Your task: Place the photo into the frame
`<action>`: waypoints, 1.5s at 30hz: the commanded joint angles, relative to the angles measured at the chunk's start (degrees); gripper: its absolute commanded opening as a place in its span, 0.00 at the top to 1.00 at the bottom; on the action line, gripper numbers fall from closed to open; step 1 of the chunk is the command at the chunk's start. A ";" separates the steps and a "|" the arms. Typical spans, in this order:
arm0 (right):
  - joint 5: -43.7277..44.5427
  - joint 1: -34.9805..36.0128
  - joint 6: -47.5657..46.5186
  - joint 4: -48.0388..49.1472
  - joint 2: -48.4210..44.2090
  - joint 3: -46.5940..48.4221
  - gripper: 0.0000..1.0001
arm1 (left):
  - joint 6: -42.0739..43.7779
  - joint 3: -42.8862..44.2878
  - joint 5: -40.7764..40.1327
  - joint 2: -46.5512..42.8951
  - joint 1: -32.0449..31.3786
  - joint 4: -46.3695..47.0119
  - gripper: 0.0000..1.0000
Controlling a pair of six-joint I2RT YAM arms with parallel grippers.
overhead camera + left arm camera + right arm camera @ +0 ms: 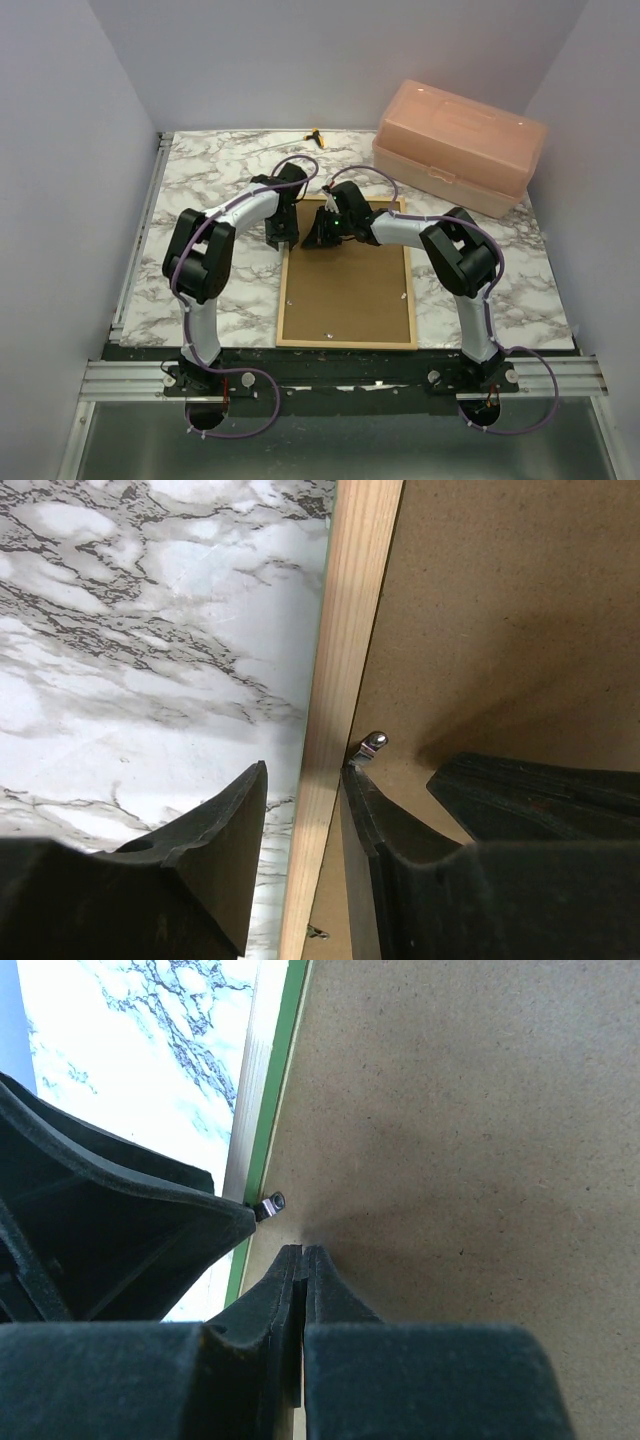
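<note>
Left tool (305,768) stands partly apart astride the left wooden rail of the frame (345,630), one finger (225,850) over the marble worktop (130,630), the other just inside beside a small metal tab (372,742). Right tool (303,1252) is closed on nothing (tips down at the brown backing panel (450,1110)). The frame lies back-up mid-worktop, between both arms, with the panel inside it
</note>
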 commanded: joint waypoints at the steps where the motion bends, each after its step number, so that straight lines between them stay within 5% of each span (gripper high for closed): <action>1: -0.51 -0.43 -0.15 -0.17 -0.27 -1.53 0.99 | -0.05 3.05 -4.20 3.38 -0.24 -3.36 0.64; 11: -1.30 -0.51 -0.26 -1.03 0.44 -0.85 0.99 | 0.31 7.32 -7.64 9.52 -2.31 -10.93 0.66; 26: -2.27 -0.52 -0.57 -0.96 1.25 -0.76 0.99 | -1.75 13.53 -7.91 15.42 -2.58 -17.76 1.00; 29: -2.00 -0.51 -0.84 -0.96 1.32 -1.01 0.99 | -1.18 12.89 -7.88 14.58 -2.50 -17.13 1.00; 33: -1.94 -0.51 -1.05 -0.89 1.20 -1.28 0.99 | 0.60 7.69 -3.46 8.04 -1.58 -10.67 0.89; 40: -2.67 -0.54 -0.75 0.15 1.32 -1.64 0.99 | 1.54 2.58 4.34 -4.62 0.74 -2.34 0.55; 45: -2.71 -0.54 -0.78 0.27 1.19 -1.81 0.99 | 1.55 1.20 9.26 -7.42 2.86 0.68 0.51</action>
